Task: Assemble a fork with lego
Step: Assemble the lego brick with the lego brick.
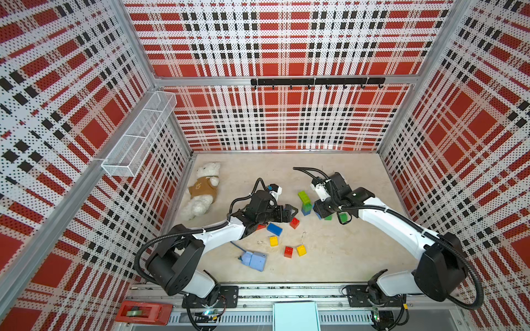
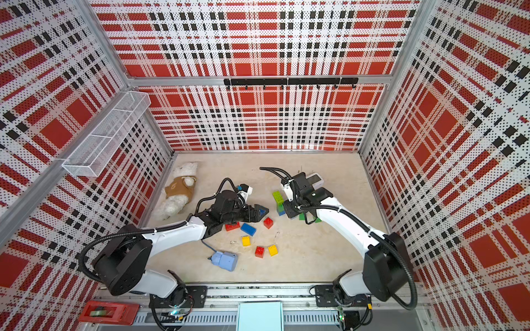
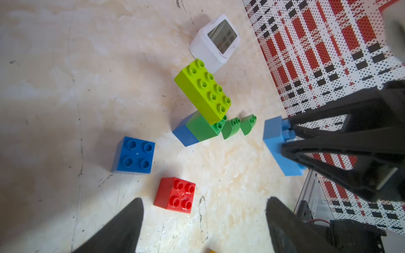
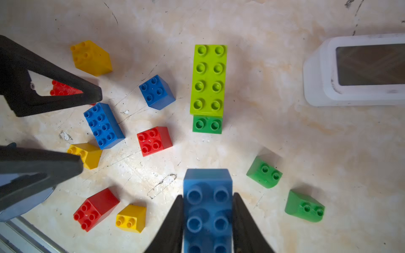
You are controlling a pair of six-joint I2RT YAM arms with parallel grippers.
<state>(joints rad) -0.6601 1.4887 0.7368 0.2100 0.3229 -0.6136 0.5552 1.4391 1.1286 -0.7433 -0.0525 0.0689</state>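
My right gripper (image 4: 207, 196) is shut on a light blue oblong lego brick (image 4: 207, 210), held well above the floor beside a stack: a lime oblong brick (image 1: 303, 197) on a green brick (image 4: 207, 124) on a blue one (image 3: 184, 134). Two green sloped bricks (image 4: 264, 173) lie next to it. My left gripper (image 3: 205, 200) hangs open and empty over the loose bricks, a red square brick (image 3: 175, 195) just ahead of its fingertips. A blue square brick (image 3: 133, 155), a blue oblong brick (image 1: 274, 229) and yellow bricks (image 1: 273, 241) lie scattered nearby.
A white device with a screen (image 4: 355, 70) stands behind the stack. A teddy bear (image 1: 202, 187) lies at the left wall. A pale-blue box with a cord (image 1: 254, 260) sits near the front. A wire basket (image 1: 140, 131) hangs on the left wall.
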